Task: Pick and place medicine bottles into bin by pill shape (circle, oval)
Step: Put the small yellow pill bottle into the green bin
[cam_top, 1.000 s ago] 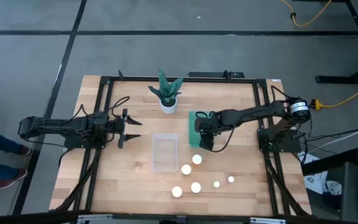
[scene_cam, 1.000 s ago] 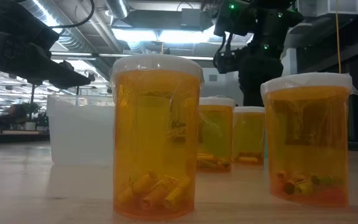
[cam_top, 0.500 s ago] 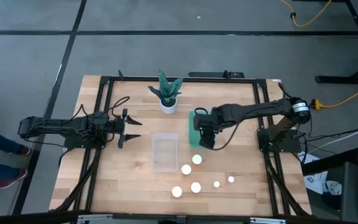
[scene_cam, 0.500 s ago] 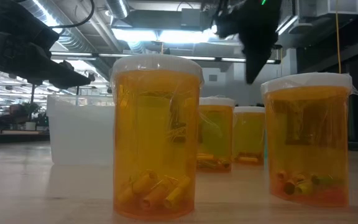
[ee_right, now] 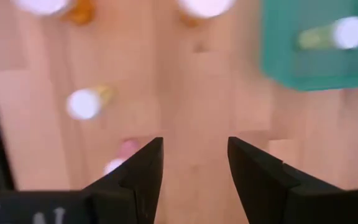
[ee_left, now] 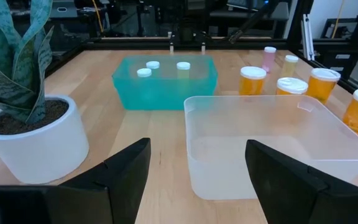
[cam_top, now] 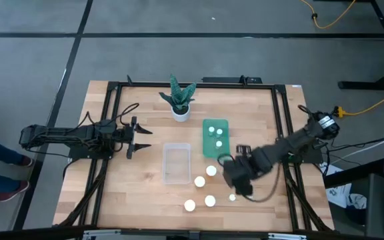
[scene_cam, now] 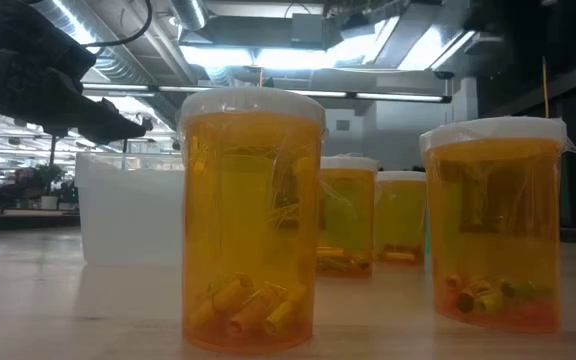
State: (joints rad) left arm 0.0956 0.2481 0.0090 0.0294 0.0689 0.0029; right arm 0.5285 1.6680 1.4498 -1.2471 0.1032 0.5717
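I'm looking down on the wooden surface (cam_top: 132, 193), where the clear bin (cam_top: 177, 163) is sitting at the middle and the green bin (cam_top: 215, 148) just beside it is holding three bottles (cam_top: 213, 131); the other medicine bottles (cam_top: 210, 200) are standing loose on the surface near the clear bin. My right claw (cam_top: 234, 179) is hovering spread and empty over those loose bottles; my left claw (cam_top: 143, 138) is waiting spread, well apart.
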